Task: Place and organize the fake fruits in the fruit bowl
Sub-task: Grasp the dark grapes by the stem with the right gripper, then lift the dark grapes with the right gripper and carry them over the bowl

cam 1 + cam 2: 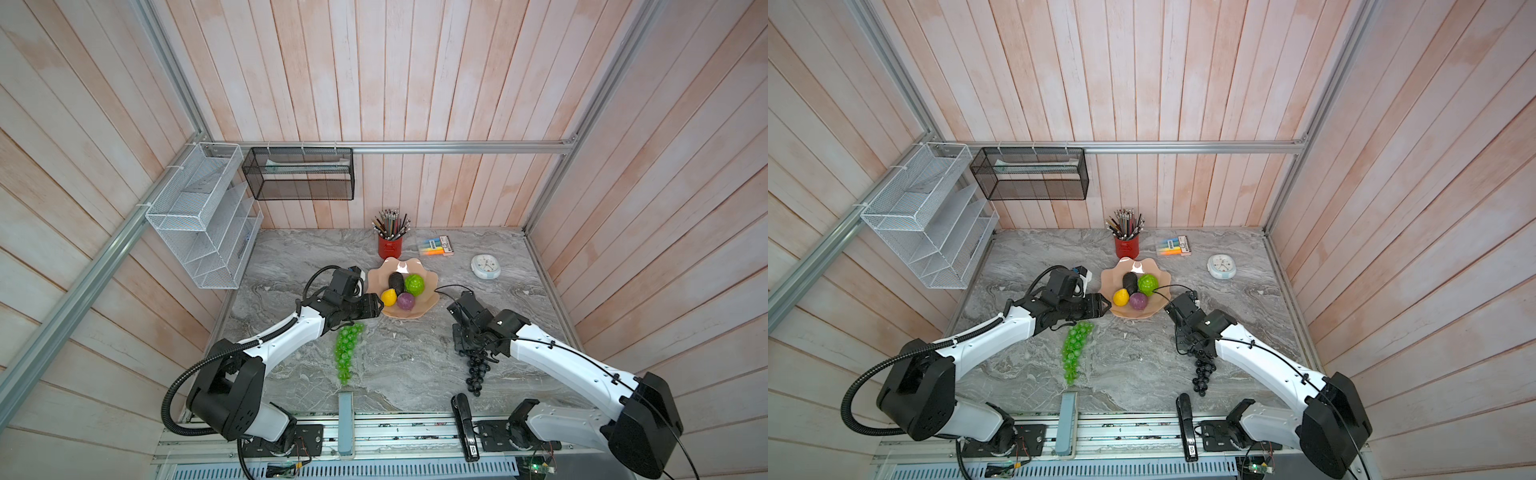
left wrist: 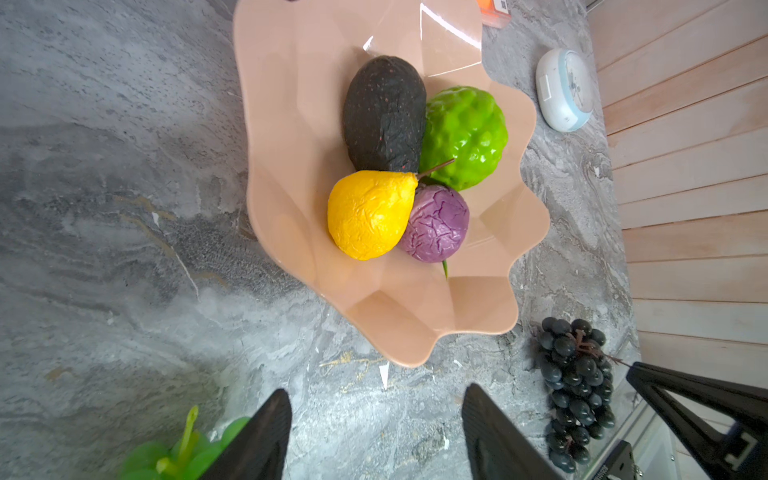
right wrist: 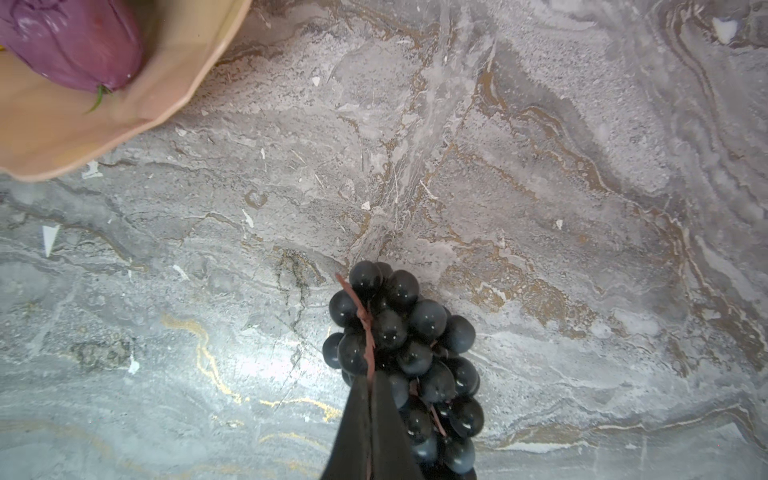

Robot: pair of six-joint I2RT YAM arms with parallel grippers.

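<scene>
Top views: the fruit bowl (image 1: 377,277) sits on the marble table (image 1: 286,266), past centre toward 12 o'clock. A red pencil cup (image 1: 390,247) is just beside its 12 o'clock rim and a white clock (image 1: 485,266) is well apart at 2 o'clock. Four pcs lie inside, packed together and touching: black avocado (image 1: 397,281) at 11 o'clock, lime-green ball (image 1: 414,284) at 2, yellow fruit (image 1: 389,297) at 8, purple ball (image 1: 406,301) at 6. Two pcs are outside the bowl. The green grape bunch (image 1: 345,351) lies stretched out on the table at the bowl's 7 o'clock, wide stem end nearest the bowl. The dark grape bunch (image 1: 475,372) is at the bowl's 5 o'clock, apart from the rim. The left gripper (image 1: 376,308) is at the bowl's 8 o'clock rim, above the stem end of the green bunch. Left wrist view shows its fingers (image 2: 266,436) standing apart w/ nothing btwn them but bare table, and the bowl rim just ahead. The right gripper (image 3: 370,384) is at the top of the dark bunch. Right wrist view shows its fingers pressed together w/ the thin brown stem pinched btwn the tips. Can't tell whether that bunch rests on the table or is raised slightly off it.
</scene>
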